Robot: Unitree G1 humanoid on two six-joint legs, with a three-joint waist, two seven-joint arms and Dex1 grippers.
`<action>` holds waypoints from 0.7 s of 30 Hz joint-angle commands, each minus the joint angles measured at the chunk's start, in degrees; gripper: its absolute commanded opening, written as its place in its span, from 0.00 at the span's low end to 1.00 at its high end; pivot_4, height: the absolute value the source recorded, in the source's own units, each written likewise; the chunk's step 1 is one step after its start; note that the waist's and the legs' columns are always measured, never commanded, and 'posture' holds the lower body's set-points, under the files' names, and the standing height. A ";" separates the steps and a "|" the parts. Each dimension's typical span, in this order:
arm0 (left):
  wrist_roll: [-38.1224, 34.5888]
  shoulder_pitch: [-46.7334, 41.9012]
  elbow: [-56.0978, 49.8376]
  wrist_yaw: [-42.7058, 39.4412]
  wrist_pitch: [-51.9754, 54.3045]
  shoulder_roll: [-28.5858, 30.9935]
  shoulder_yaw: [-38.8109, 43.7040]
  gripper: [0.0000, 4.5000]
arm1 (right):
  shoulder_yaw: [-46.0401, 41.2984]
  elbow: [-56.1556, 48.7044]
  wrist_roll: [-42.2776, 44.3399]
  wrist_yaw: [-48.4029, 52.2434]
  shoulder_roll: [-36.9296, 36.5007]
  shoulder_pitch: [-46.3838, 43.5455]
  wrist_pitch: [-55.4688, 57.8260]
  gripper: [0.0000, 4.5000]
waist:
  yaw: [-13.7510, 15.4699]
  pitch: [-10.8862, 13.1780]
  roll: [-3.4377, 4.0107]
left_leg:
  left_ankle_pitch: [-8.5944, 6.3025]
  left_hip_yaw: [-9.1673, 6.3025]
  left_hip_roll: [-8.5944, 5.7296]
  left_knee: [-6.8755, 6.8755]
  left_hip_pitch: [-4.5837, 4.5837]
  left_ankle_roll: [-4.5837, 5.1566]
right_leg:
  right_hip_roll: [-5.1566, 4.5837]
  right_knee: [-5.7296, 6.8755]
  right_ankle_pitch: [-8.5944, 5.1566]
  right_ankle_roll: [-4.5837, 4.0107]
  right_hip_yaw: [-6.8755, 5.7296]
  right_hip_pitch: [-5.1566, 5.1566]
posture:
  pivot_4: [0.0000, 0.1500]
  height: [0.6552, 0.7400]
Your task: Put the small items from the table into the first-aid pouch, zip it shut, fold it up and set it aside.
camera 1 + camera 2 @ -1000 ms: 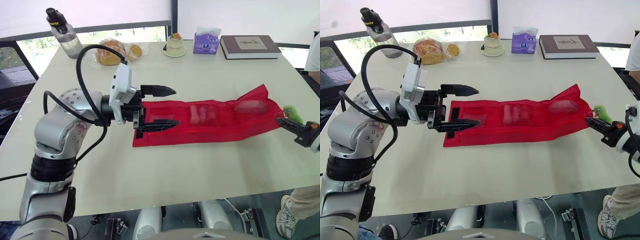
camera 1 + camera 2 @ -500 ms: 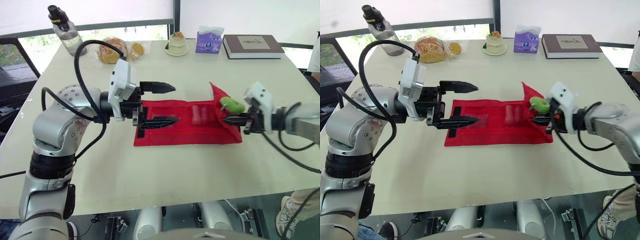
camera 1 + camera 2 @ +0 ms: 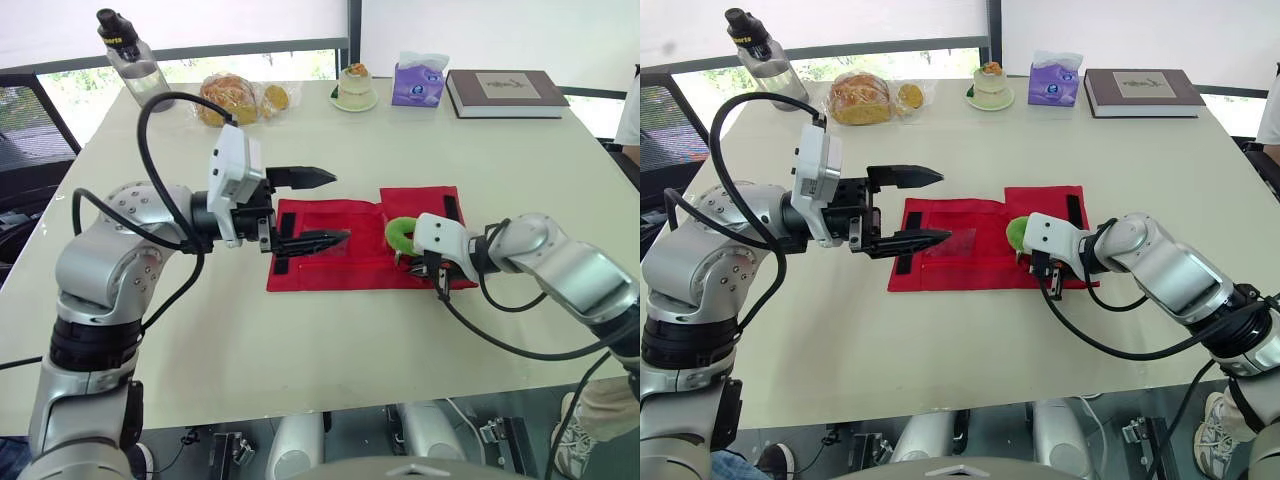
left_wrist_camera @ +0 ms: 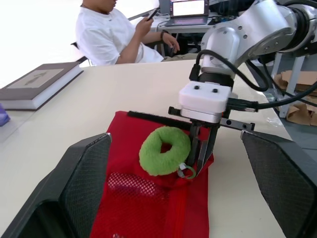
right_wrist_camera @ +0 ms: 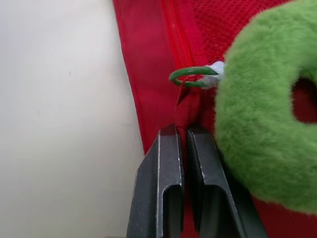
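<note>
The right pincer [image 5: 182, 130] has swung in from the table's right edge toward the middle, its two black fingers shut tight on a pinch of red cloth. It has brought the far end of the pouch [image 3: 330, 270] along with it. A second ago the pouch lay stretched long across the table [image 3: 300, 340]; now its right part is doubled back over the middle, so it covers about two-thirds of that length. By the look of it, the filling and zipping are done and the first fold is nearly made. What remains is letting go, perhaps one more fold, and setting the pouch aside. The left pincer [image 3: 340, 207] has hardly moved: its fingers stand wide apart at the pouch's left end, the lower one hovering well above the cloth, not pressing or holding it. The pouch sits between the two pincers, its folded edge right at the right pincer's tips. A fuzzy green ring [image 3: 400, 235] rests on the fold just beside those fingers, and the small green ring [image 5: 193, 77] that ties it to the pouch lies just ahead of them.
</note>
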 commanded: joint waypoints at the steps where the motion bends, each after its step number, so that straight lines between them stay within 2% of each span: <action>1: -0.42 -0.07 -2.37 1.20 -0.75 -0.19 1.52 1.00 | -0.55 -2.32 -2.74 2.86 -1.64 3.38 -5.20 0.40 | 0.22 0.00 0.00 | 0.00 -0.04 0.00 0.01 -0.01 0.00 | 0.00 0.00 0.00 0.00 -0.05 0.03 | 1.00 1.00; 2: -0.54 -0.04 -2.27 1.40 -0.69 -0.35 1.52 1.00 | -1.22 -2.22 -3.33 3.28 -1.86 4.28 -6.45 0.52 | 0.26 0.00 0.00 | 0.00 -0.10 -0.01 0.04 0.01 0.00 | 0.00 0.00 0.00 -0.01 -0.11 0.10 | 1.00 1.00; 7: -0.57 0.61 -1.85 1.29 -1.07 -0.35 1.46 1.00 | -4.93 -1.69 -5.08 4.14 -1.13 6.37 -11.36 0.99 | 0.01 0.00 0.00 | 0.00 -0.11 -0.02 0.22 0.03 0.00 | -0.02 0.16 0.00 0.00 -0.11 0.14 | 1.00 1.00; 14: -0.49 2.42 -1.13 1.51 -0.77 0.62 2.85 1.00 | -13.74 -2.67 0.82 6.95 -0.12 10.29 -13.60 0.99 | 0.11 0.00 0.00 | 0.00 -0.18 -0.03 0.23 0.03 -0.01 | -0.02 0.23 0.00 -0.01 -0.16 0.15 | 1.00 1.00; 18: 3.00 7.37 0.26 5.14 -0.22 1.99 4.28 1.00 | -21.70 -2.53 6.76 6.96 1.54 12.88 -13.36 0.99 | 0.02 0.00 0.00 | 0.00 -0.19 -0.04 0.24 0.04 0.00 | -0.02 0.25 0.00 -0.01 -0.16 0.16 | 1.00 1.00; 21: 2.71 11.90 0.71 9.09 1.35 0.96 7.36 1.00 | -27.50 -2.01 10.32 5.31 3.85 14.24 -14.07 0.99 | 0.07 0.00 0.00 | 0.00 -0.23 -0.03 0.23 0.06 0.00 | -0.01 0.26 0.00 -0.02 -0.20 0.17 | 1.00 1.00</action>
